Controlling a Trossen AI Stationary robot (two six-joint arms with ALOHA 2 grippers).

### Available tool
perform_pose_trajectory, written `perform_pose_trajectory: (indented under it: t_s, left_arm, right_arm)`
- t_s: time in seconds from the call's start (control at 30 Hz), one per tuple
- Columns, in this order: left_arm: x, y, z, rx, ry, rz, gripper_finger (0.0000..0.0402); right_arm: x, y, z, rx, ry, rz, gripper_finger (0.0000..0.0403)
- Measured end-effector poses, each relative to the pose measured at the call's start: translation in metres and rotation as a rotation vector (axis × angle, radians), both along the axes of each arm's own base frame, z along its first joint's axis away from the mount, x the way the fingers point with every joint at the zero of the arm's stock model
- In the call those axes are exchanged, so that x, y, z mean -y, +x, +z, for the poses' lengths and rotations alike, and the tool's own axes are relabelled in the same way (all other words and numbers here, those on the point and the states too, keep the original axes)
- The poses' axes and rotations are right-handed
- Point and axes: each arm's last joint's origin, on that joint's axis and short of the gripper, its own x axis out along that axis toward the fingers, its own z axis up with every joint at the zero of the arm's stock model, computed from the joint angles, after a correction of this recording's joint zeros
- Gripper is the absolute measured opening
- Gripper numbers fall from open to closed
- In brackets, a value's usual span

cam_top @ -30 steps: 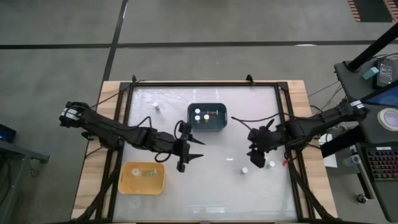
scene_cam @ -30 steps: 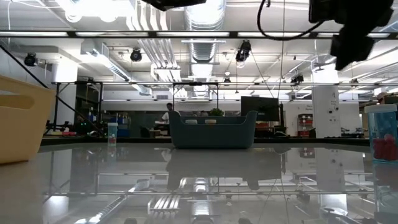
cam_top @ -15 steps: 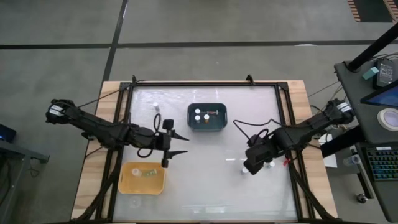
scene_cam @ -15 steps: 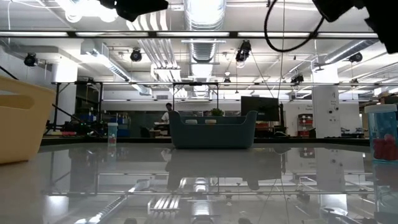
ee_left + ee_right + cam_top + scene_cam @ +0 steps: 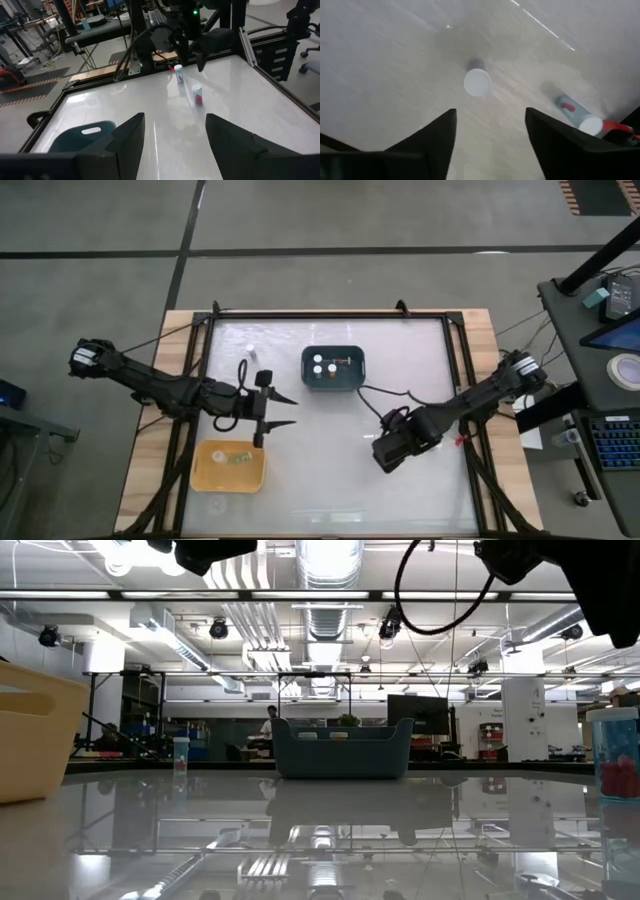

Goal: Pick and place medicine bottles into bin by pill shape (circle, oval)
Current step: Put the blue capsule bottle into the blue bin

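Two medicine bottles stand upright on the glossy table's right half: a white-capped one (image 5: 477, 82) and one with pink pills (image 5: 574, 113). In the left wrist view they show as the slim bottle (image 5: 178, 73) and the pink-filled bottle (image 5: 197, 95). My right gripper (image 5: 388, 452) hangs open above them, pointing down, and hides them in the high view; its fingers (image 5: 432, 142) touch nothing. My left gripper (image 5: 283, 411) hovers open at mid-table, pointing right. The blue bin (image 5: 333, 380) holds bottles; the yellow bin (image 5: 230, 473) holds one.
A lone bottle (image 5: 250, 352) stands at the far left of the table, seen also as a small bottle (image 5: 181, 753) in the low view. A black frame (image 5: 456, 360) borders the table.
My left gripper has drawn back toward the table's left edge and then kept still. My right gripper has swung toward the near left, over the white-capped bottle, tipping from a slant to pointing straight down and rolling its wrist. No bottle has moved.
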Motion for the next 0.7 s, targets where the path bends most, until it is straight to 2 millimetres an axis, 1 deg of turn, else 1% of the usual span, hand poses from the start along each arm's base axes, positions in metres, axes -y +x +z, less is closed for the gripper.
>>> perform_pose_trajectory:
  t_s: [0.17,0.3,0.4,0.6,0.7]
  left_arm:
    - [0.0,0.0,0.0,0.0,0.0,-0.001,0.0195]
    - [0.0,0.0,0.0,0.0,0.0,0.0,0.0195]
    - [0.0,0.0,0.0,-0.001,0.001,0.0,0.0195]
    - [0.0,0.0,0.0,-0.001,0.001,0.0,0.0195]
    - [0.0,0.0,0.0,-0.001,0.001,0.0,0.0195]
  right_arm:
    - [-0.003,0.005,-0.008,-0.024,-0.01,0.007,0.0275]
    - [-0.004,0.008,-0.017,-0.042,-0.03,0.017,0.0294]
    - [-0.005,0.01,-0.024,-0.055,-0.045,0.027,0.0296]
    - [-0.008,0.018,-0.037,-0.037,-0.036,0.051,0.0285]
    - [-0.009,0.018,-0.047,-0.06,-0.046,0.063,0.0281]
